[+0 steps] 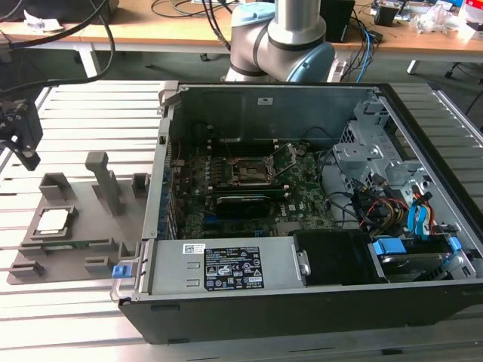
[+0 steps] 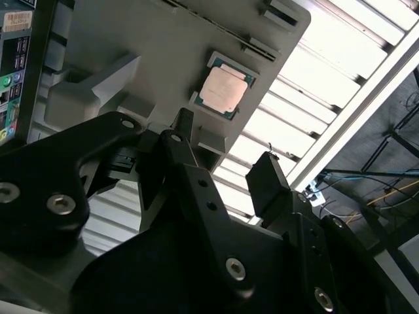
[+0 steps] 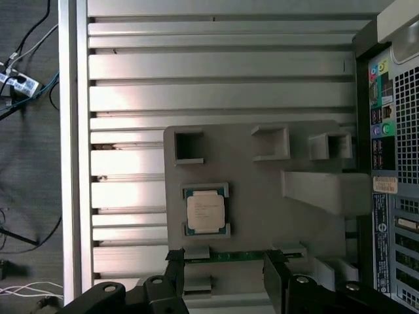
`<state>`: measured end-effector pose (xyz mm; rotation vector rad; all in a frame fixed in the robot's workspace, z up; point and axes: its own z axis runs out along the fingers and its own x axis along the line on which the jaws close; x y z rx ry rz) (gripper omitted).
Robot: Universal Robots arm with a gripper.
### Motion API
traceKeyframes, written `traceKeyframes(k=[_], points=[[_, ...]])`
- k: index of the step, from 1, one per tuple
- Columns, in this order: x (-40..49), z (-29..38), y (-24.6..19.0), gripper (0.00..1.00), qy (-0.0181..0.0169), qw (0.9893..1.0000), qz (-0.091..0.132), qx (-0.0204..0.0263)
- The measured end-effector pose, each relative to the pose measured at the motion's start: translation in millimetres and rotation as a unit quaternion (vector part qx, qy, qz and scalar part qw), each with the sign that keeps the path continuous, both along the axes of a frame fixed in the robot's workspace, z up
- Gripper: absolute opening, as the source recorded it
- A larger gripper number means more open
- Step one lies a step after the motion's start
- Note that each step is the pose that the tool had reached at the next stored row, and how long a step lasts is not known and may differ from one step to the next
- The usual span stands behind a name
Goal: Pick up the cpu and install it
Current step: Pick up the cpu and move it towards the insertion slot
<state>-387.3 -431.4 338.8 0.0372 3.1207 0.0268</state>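
The cpu (image 1: 53, 220) is a small silvery square chip lying flat in a pocket of the grey fixture plate (image 1: 75, 260), at the exterior view's left of the open computer case. In both wrist views the cpu (image 3: 205, 211) (image 2: 226, 89) sits untouched in its pocket. My gripper (image 1: 26, 154) hangs in the air above and off the far corner of the plate, apart from the chip. Its black fingers (image 2: 181, 128) stand open with nothing between them; the gripper (image 3: 224, 265) (image 2: 226, 154) sits a little off the chip's side. The black socket (image 1: 253, 172) on the motherboard has its metal frame raised.
The open computer case (image 1: 302, 249) lies on a slatted metal table (image 1: 83, 105), with drive cages and cables at the exterior view's right. The plate (image 3: 262, 209) carries upright grey posts (image 1: 102, 181) and a green memory stick (image 3: 229, 256). The arm's base (image 1: 283, 38) stands behind the case.
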Motion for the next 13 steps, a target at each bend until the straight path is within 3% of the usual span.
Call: traceKeyframes(k=[13], points=[[0.0, -18.1, 0.0, 0.6, 0.0, 1.0, 0.0, 0.0]])
